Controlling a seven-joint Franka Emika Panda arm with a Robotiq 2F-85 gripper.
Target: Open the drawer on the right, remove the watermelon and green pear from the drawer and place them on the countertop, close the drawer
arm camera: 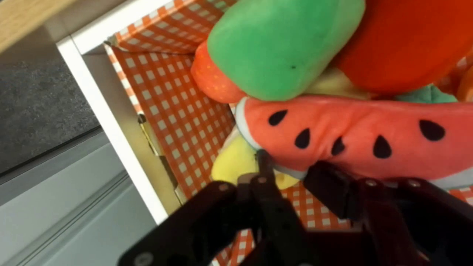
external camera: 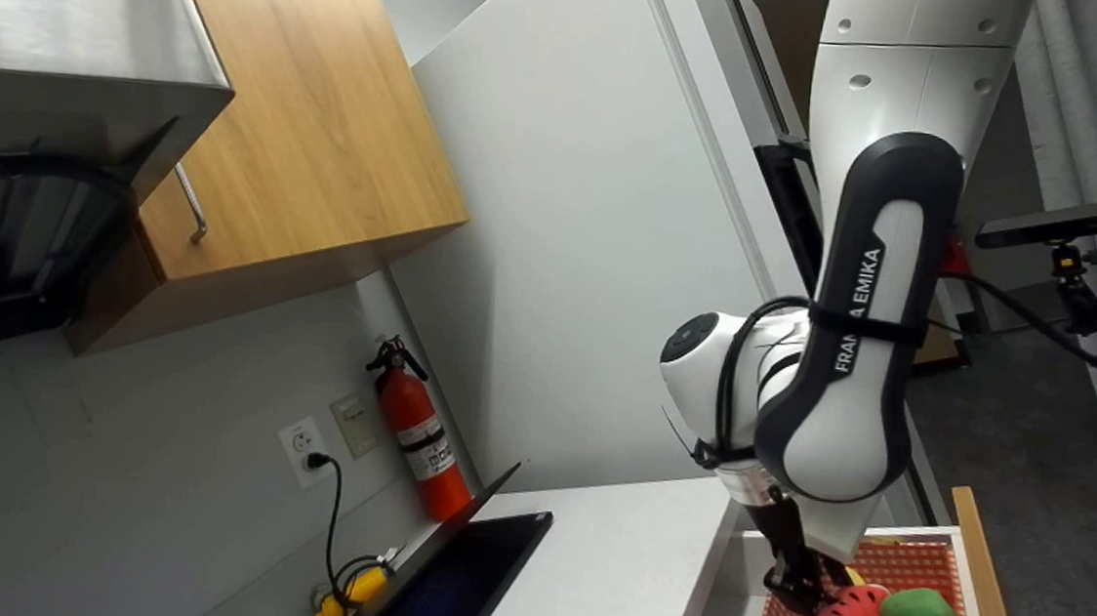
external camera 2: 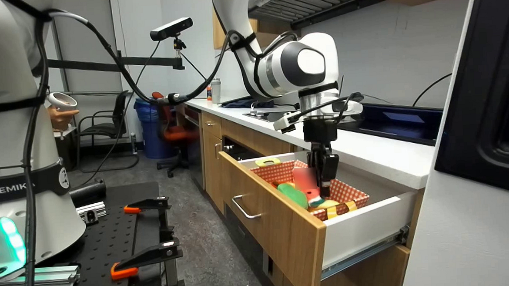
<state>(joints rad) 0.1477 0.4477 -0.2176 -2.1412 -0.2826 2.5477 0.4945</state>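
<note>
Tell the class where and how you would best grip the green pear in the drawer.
I'd grip the green pear across its rounded middle, coming from above. Its top is uncovered, while the watermelon and the large red fruit crowd two sides, so reaching in from those sides looks harder.

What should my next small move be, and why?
I'd probably ease the gripper closed on the watermelon before any lift: the drawer is open, and the wrist view shows the fingertips apart, with an edge of the watermelon in the gap between. Whether it is pinched, I can't tell.
</note>
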